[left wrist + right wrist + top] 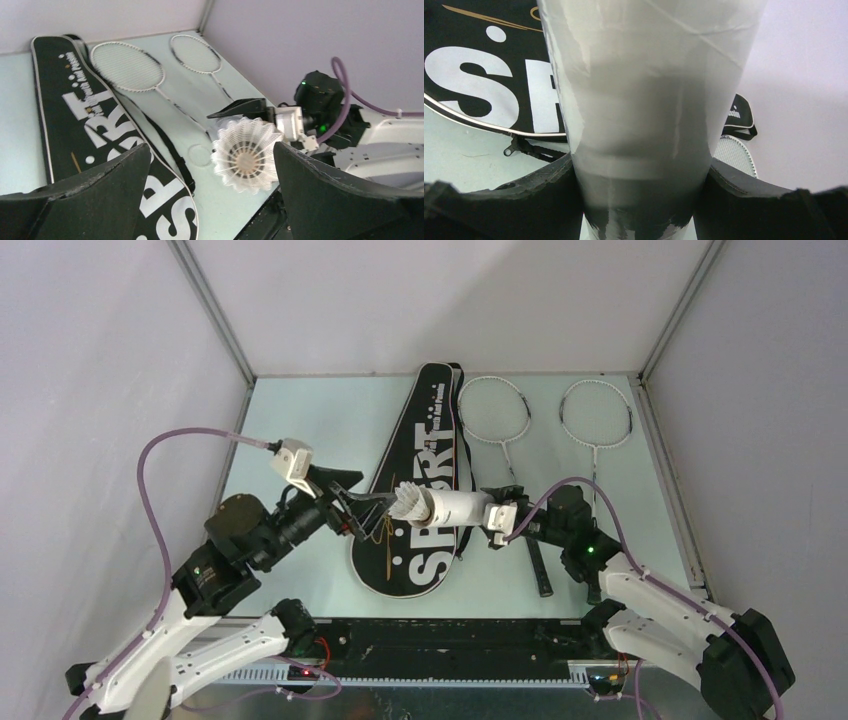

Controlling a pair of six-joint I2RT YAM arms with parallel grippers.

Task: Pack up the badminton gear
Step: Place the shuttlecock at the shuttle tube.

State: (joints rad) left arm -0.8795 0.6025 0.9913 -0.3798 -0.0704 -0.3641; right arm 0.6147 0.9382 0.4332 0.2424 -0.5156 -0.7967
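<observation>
My right gripper (492, 512) is shut on the white tube (455, 506), holding it level above the black "SPORT" bag (420, 455). A white shuttlecock (408, 504) sticks out of the tube's left end, feathers outward. My left gripper (350, 508) stands open just left of it and holds nothing. In the left wrist view the shuttlecock (246, 155) faces me beyond the spread fingers (340, 200). The right wrist view shows the tube (649, 90) clamped between both fingers. Two rackets (495, 408) (597, 412) lie at the back right.
A small clear round disc (200, 155) lies on the table beside the bag's strap (172, 150). One racket's black handle (540, 570) runs under my right arm. Grey walls close in the table on three sides.
</observation>
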